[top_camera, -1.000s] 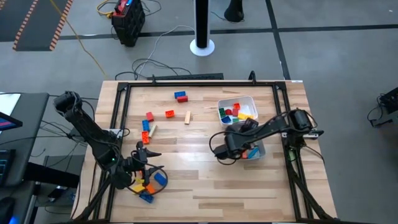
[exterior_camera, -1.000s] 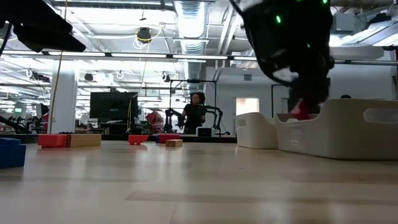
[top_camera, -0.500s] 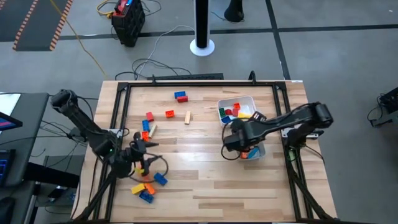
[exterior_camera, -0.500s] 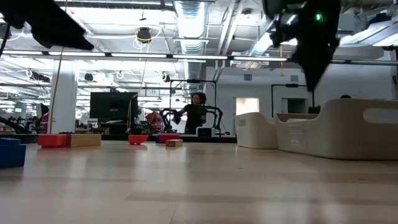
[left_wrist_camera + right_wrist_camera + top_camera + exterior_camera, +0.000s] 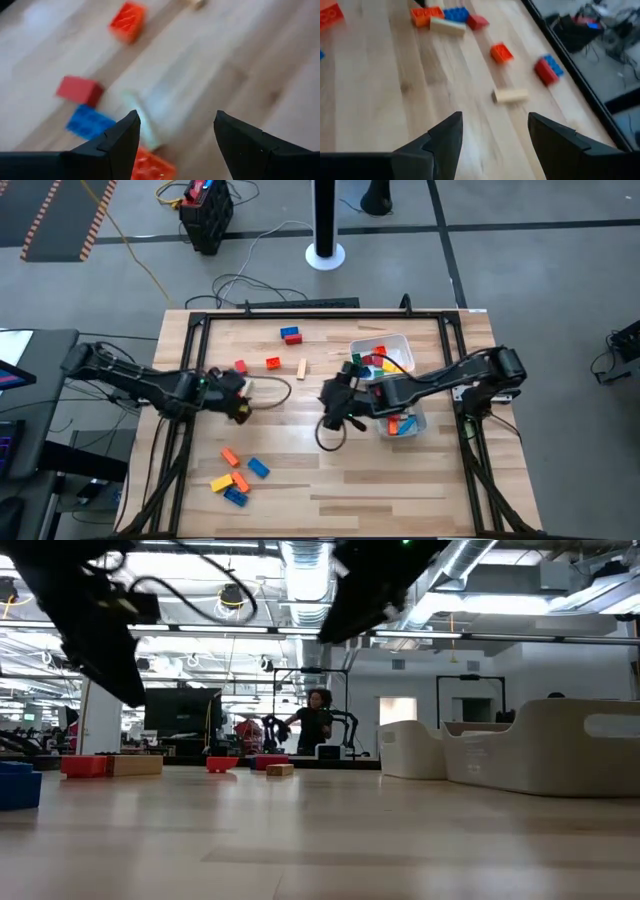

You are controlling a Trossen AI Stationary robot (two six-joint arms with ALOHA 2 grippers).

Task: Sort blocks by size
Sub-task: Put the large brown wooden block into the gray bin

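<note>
Loose blocks [image 5: 272, 363] lie left of the white tub [image 5: 383, 346]; light, rigid, slick-sided, best pinched across flat sides; left gripper [image 5: 172, 131] and right gripper [image 5: 495, 127] both spread, empty.

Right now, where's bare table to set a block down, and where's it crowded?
Free: the near half of the table, right of the loose cluster of blocks, and the far left corner. Crowded: around the left gripper, the far middle scatter of blocks, and the two tubs beside the right gripper.
</note>
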